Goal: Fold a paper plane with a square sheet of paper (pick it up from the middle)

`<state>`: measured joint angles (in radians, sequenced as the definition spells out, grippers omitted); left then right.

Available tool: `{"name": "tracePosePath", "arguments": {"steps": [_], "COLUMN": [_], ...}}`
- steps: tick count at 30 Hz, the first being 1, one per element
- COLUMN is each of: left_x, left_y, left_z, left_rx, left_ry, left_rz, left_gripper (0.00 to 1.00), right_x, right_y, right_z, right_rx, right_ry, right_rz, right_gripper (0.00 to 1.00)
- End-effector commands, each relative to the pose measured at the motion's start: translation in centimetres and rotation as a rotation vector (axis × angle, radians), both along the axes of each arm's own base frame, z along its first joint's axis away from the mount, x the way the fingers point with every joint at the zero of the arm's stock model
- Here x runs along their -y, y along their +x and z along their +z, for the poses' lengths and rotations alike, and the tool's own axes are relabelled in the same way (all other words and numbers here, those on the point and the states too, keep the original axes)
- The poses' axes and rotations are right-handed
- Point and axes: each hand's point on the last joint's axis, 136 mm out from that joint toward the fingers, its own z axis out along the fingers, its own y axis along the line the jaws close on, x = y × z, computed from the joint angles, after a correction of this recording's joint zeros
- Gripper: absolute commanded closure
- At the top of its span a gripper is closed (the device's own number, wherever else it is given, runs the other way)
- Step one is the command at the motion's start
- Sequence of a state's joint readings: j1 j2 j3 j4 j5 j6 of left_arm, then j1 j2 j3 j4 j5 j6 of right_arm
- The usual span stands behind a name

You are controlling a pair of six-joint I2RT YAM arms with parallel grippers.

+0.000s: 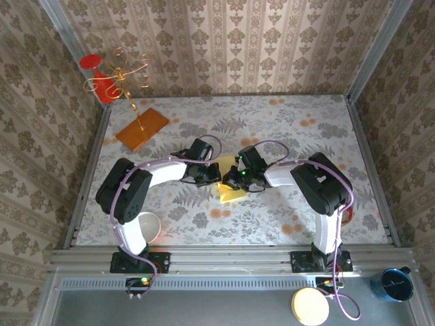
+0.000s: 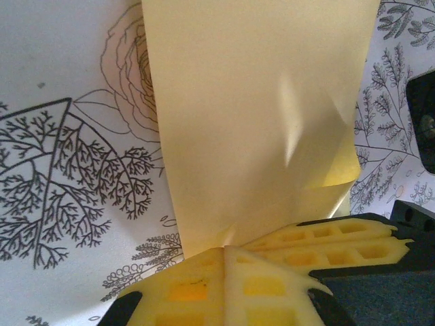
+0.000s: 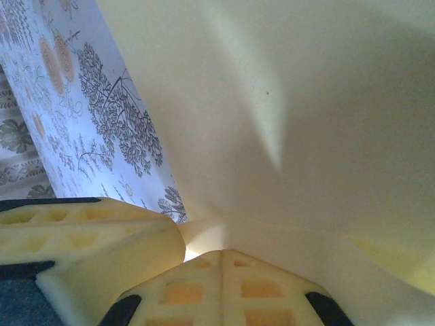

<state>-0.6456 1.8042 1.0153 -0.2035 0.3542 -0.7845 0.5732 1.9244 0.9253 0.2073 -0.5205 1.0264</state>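
Enclosing the floral-print table (image 1: 299, 129) stand 3 walls (image 1: 224, 41) (damask wallpaper).

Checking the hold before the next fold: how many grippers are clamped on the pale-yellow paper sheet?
2. The left gripper pinches the thin pale-yellow square sheet of paper at mid-table. The right gripper pinches the same sheet close beside it.

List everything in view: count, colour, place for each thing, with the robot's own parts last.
pale-yellow thin paper sheet: one, pale yellow, centre of table
orange rectangular board: one, orange, table's far left
gold wire stand: one, gold, on that board
white round bowl: one, white, table's near left
dark-blue mug: one, blue, off-table, near right
left tool: one, yellow pads, shut on sheet
right tool: one, yellow pads, shut on sheet
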Motion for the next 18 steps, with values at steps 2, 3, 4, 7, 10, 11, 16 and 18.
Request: {"name": "tracePosePath", "arguments": {"steps": [2,3,4,7,10,11,16,18], "left_x": [-0.9,-0.9,-1.0,-1.2,-1.3,-1.4,-1.6,-1.7], "left_y": [-0.4,-0.4,-0.4,-0.3,-0.2,-0.3,-0.5,-0.6], "left_z": [-1.5,-1.6,-1.6,-1.8,-1.8,-2.0,-2.3,-2.3], "left_rx": [-0.037,-0.039,-0.039,-0.038,-0.035,-0.038,-0.047,-0.048], "left_ry": [0.059,0.064,0.070,0.079,0.089,0.094,0.110,0.114], "left_rz": [0.001,0.000,0.001,0.004,0.002,0.001,-0.004,-0.006], "left_gripper": [1.00,1.00,1.00,1.00,1.00,1.00,1.00,1.00], "right_x": [1.3,1.2,1.2,1.0,0.9,0.9,1.0,1.5], "right_y": [-1.1,-1.0,-0.9,-0.7,-0.6,-0.5,-0.3,-0.4], "right_z": [-1.7,-1.4,-1.2,-0.5,0.0,0.4,2.1,2.2], "right_rx": [-0.064,-0.056,-0.052,-0.037,-0.024,-0.016,0.030,0.041], "right_ry": [-0.042,-0.035,-0.031,-0.018,-0.008,-0.003,0.008,-0.023], "right_rz": [-0.031,-0.031,-0.030,-0.025,-0.019,-0.016,0.000,0.006], "right_gripper": [0.99,0.99,0.99,0.99,0.99,0.99,0.98,0.98]}}
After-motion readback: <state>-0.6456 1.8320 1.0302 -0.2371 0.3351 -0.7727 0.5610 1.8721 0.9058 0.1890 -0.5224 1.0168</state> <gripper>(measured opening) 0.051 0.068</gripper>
